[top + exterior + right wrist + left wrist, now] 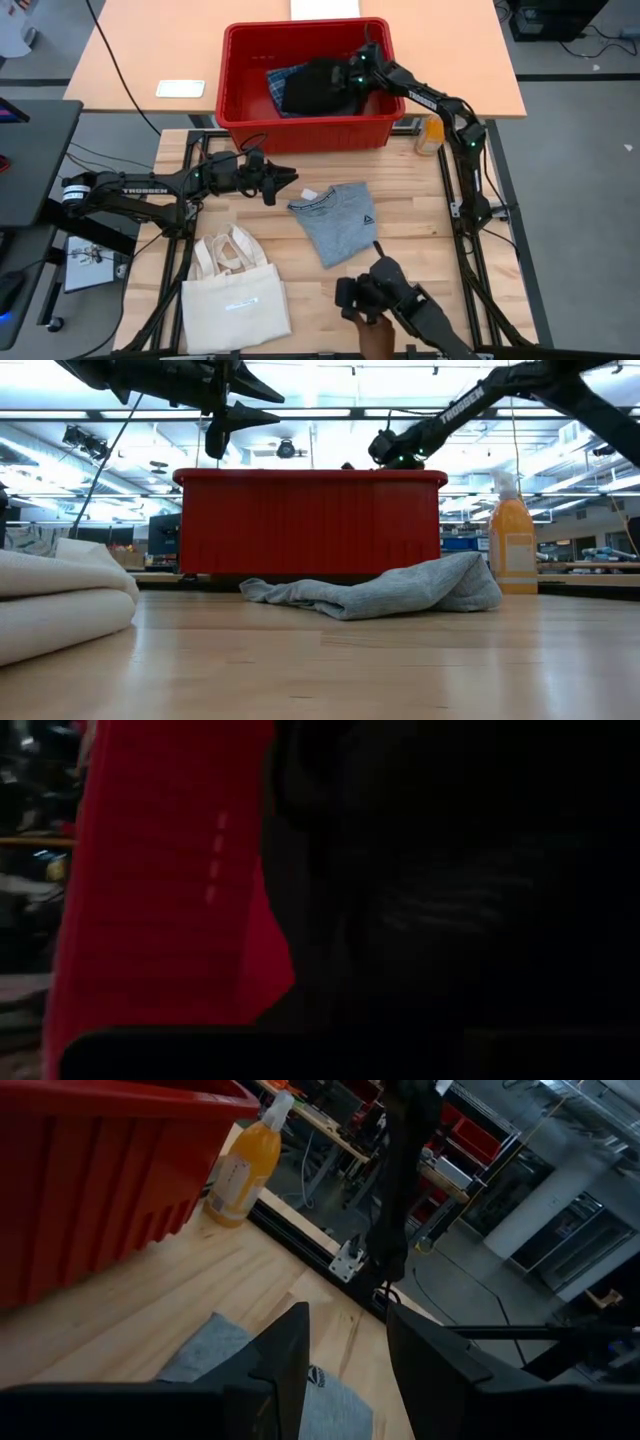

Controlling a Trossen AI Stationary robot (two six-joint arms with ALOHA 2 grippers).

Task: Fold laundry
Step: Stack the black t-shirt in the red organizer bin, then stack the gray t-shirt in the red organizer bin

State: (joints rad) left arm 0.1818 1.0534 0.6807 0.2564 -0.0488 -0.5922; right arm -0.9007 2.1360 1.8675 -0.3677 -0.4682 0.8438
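Note:
A light grey top [336, 220] with a small dark mark lies crumpled on the wooden table, also in the low view [385, 592]. A black garment [312, 85] and a blue-and-white plaid piece [282, 78] lie in the red basket [235, 95]. My left gripper [287, 180] is open and hovers above the table just left of the grey top; its wrist view shows the top's edge [205, 1348] below the gripper [345, 1370]. My right gripper [352, 75] reaches down into the basket at the black garment, which fills its wrist view [450, 880].
A cream tote bag [235, 293] lies near the table's near left corner. An orange bottle [430, 135] stands right of the basket, near the right arm. A dark device [385, 295] sits at the near edge. Bare wood lies between the top and the bag.

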